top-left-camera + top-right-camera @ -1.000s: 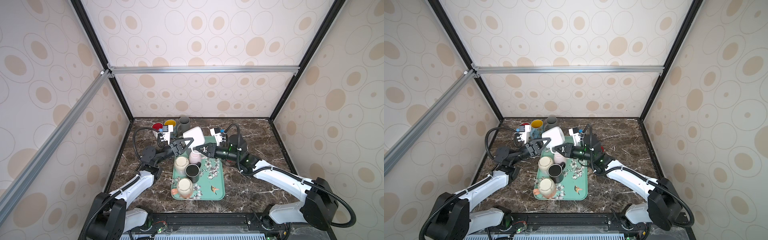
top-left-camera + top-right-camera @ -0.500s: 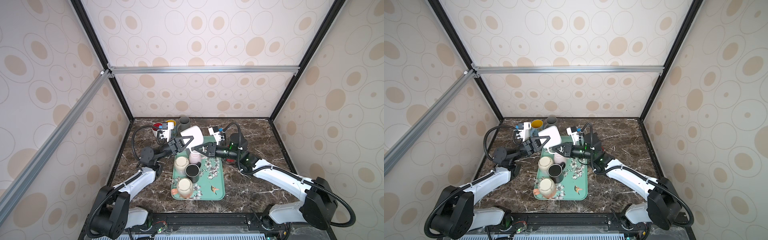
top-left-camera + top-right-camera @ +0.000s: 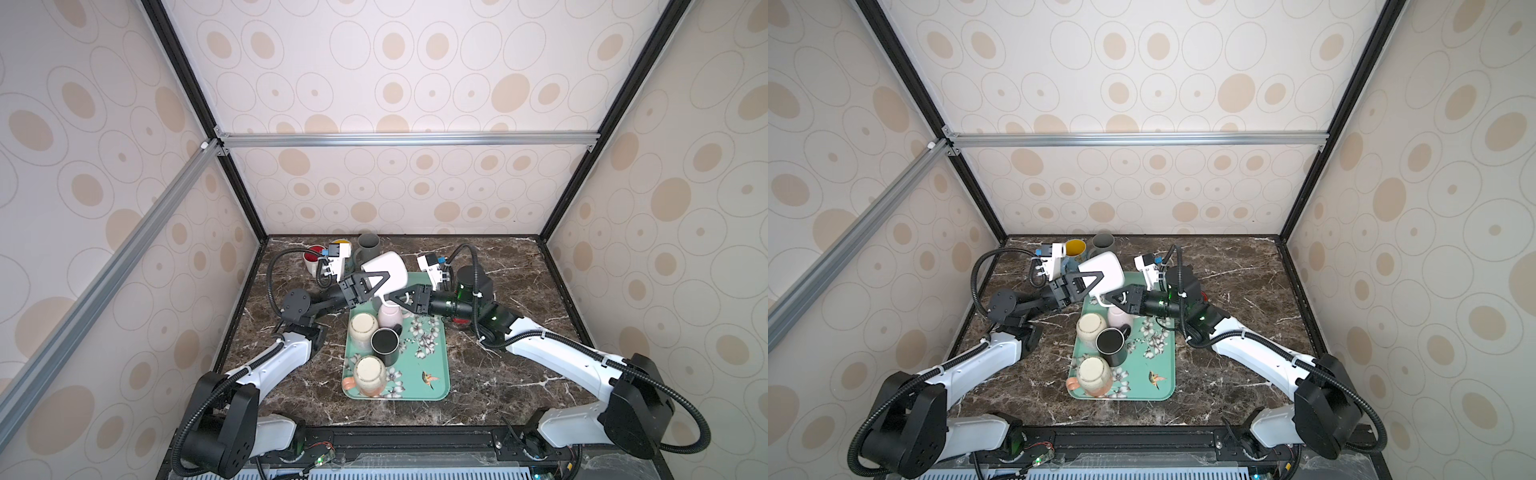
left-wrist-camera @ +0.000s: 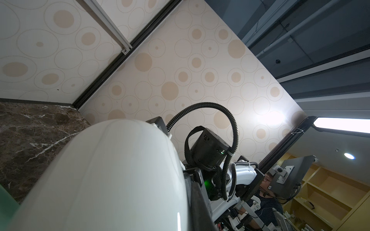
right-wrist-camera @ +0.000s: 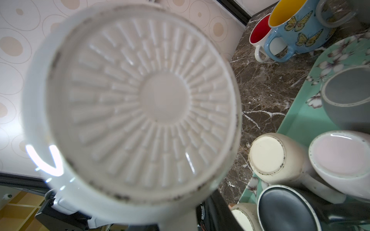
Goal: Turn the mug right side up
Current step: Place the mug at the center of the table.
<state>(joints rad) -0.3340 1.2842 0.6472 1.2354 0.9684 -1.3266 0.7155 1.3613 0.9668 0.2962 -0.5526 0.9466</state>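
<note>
This is a robotics laboratory, not a home. The marble-look tabletop (image 3: 519,282) is closed on three sides by panels (image 3: 395,62) papered with circles and held in black posts (image 3: 232,174). An aluminium bar (image 3: 407,139) crosses high above its far edge. A left arm (image 3: 274,365) and a right arm (image 3: 557,353) are mounted at its near edge. Past the tabletop's near corner, the left wrist view shows what seems to be a person (image 4: 266,198) behind a screen (image 4: 290,176), yellow shelves (image 4: 324,192) and bare ceiling pipes (image 4: 300,26).

Twin overhead views; wrist cameras close on mug (image 5: 140,100)
</note>
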